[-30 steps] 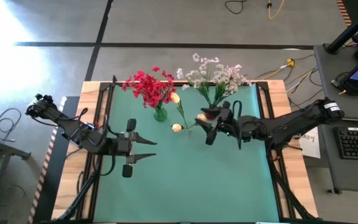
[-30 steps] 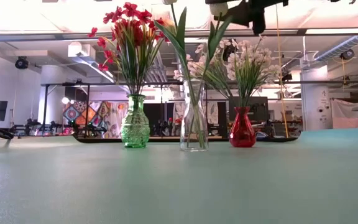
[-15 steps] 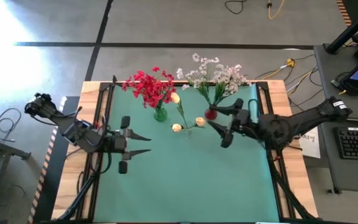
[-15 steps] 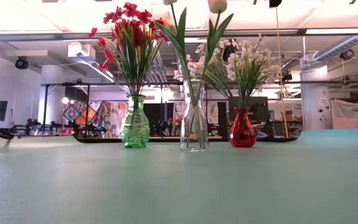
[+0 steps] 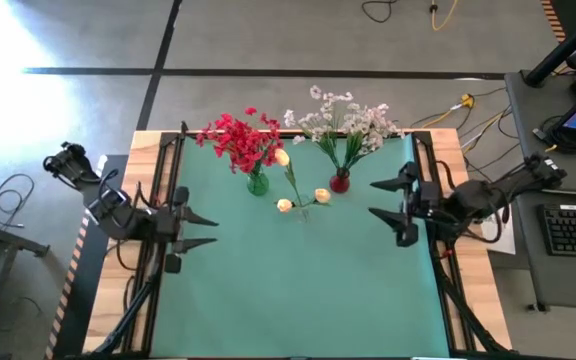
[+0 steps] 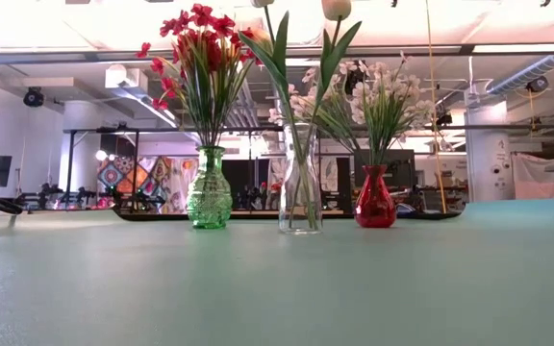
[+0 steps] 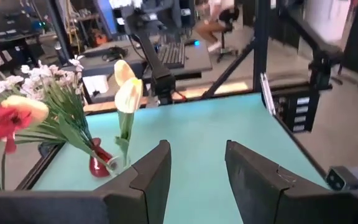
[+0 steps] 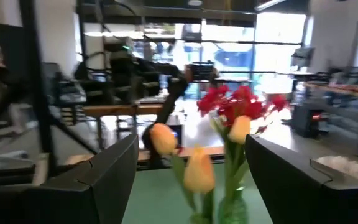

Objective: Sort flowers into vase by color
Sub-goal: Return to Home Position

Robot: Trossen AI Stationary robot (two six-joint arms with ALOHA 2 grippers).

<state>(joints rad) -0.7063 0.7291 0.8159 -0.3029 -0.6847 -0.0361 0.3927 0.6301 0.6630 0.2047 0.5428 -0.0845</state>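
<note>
Three vases stand in a row at the far middle of the green mat. A green vase (image 5: pixel 257 183) holds the red flowers (image 5: pixel 238 140). A clear vase (image 6: pixel 301 192) holds the cream rosebuds (image 5: pixel 321 196). A red vase (image 5: pixel 339 182) holds the white sprays (image 5: pixel 343 122). My left gripper (image 5: pixel 214 230) hovers open near the mat's left edge with nothing between its fingers (image 7: pixel 151 180). My right gripper (image 5: pixel 372 198) hovers open near the mat's right edge, right of the red vase, also with nothing between its fingers. Both point toward the vases.
Wooden table rails and black frame bars (image 5: pixel 173 180) run along both sides of the mat. A desk with a keyboard (image 5: pixel 573 228) stands to the right of the table. The near half of the mat (image 5: pixel 298 300) is bare.
My right gripper has drawn back from the cream rosebud at the clear vase toward the table's right edge, rising a little; the rosebud stays standing in the vase. My left gripper has pulled back toward the table's left edge.
</note>
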